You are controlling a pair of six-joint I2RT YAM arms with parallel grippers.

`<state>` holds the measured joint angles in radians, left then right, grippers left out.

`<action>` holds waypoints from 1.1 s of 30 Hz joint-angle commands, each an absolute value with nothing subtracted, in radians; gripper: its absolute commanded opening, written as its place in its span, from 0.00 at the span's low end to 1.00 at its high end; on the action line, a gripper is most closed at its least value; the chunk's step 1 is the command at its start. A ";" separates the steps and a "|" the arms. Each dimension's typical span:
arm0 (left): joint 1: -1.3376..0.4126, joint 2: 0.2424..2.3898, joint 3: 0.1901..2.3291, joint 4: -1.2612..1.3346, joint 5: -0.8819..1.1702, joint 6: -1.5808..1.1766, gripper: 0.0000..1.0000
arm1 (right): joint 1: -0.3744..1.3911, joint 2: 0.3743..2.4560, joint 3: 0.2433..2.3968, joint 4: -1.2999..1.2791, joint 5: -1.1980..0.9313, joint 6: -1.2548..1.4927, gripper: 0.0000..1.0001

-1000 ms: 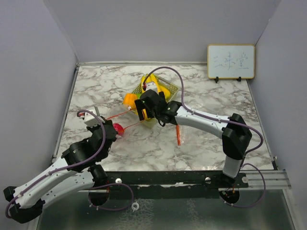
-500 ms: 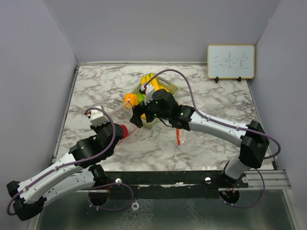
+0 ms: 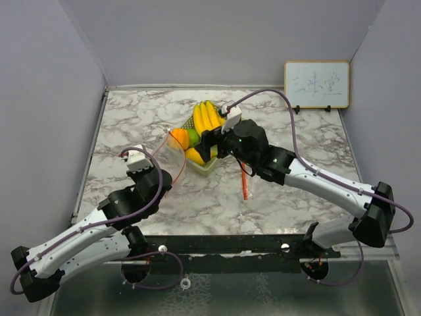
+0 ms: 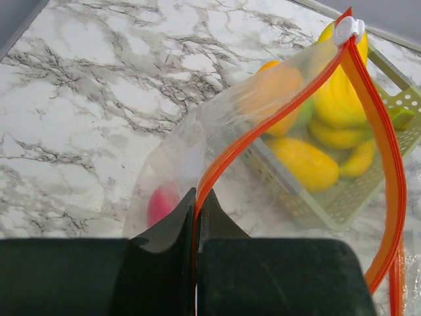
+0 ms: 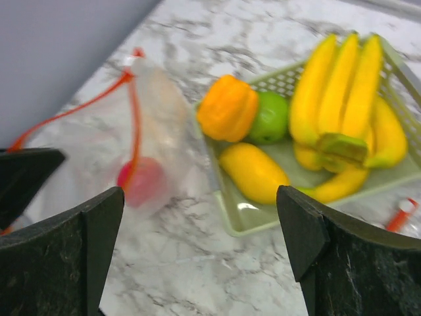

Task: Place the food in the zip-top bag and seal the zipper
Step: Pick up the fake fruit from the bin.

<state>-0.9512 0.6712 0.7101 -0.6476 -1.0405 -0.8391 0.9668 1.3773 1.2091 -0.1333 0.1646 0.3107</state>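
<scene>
A clear zip-top bag with an orange zipper and a white slider stands held up from the table. My left gripper is shut on its zipper edge. A red apple lies inside the bag. The rest of the food is in a pale green mesh basket: a banana bunch, an orange fruit, a green lime and a yellow fruit. My right gripper hovers open over the basket's near left corner, nothing between its fingers.
An orange strip lies on the marble to the right of the basket. A small whiteboard leans on the back wall at the right. Grey walls close in the left, back and right sides.
My right gripper has risen away from the bag's mouth and now faces the basket. My left gripper shifted slightly and kept its hold on the zipper edge.
</scene>
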 commanded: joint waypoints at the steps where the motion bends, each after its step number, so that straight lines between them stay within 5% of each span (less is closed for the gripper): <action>1: -0.950 0.636 0.753 -0.674 -1.094 -0.812 0.00 | 0.867 1.468 1.263 -0.287 0.382 0.398 0.99; 18: -0.950 0.744 0.656 -0.408 -1.056 -0.728 0.00 | 0.703 1.751 1.306 -0.083 0.228 0.479 1.00; 33: -0.949 0.689 0.669 -0.449 -1.059 -0.729 0.00 | 0.684 1.887 1.315 0.061 0.232 0.528 0.93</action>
